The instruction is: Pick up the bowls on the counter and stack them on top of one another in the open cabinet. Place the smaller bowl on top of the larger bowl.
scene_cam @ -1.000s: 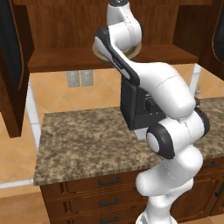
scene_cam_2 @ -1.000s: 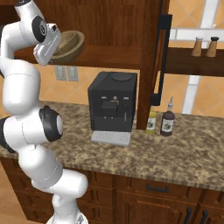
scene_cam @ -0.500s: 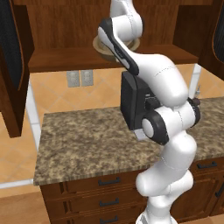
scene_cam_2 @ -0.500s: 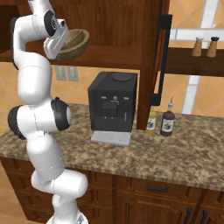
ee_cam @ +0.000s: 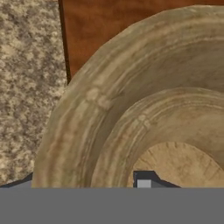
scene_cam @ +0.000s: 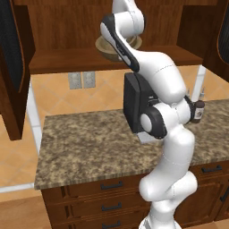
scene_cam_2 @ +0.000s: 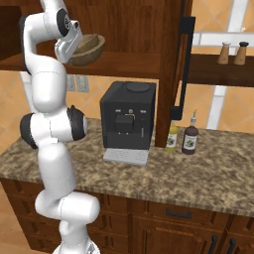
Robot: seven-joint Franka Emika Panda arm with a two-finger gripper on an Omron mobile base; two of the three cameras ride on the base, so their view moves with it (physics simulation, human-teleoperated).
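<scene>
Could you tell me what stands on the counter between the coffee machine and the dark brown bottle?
In the right base view, a yellow bottle stands between the coffee machine and the dark brown bottle, just to the right of the cabinet's wooden side panel.

A dark wooden cabinet shelf [scene_cam_2: 124,63] carries a wide tan bowl [scene_cam_2: 88,48] near its front edge. Below, a speckled granite counter [scene_cam_2: 198,173] carries a black coffee machine [scene_cam_2: 128,121] and two bottles [scene_cam_2: 188,139] side by side.

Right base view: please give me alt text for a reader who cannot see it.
The white arm's end effector holds a tan wooden bowl at the open cabinet's shelf. Below, a black coffee machine and two bottles stand on the granite counter.
</scene>
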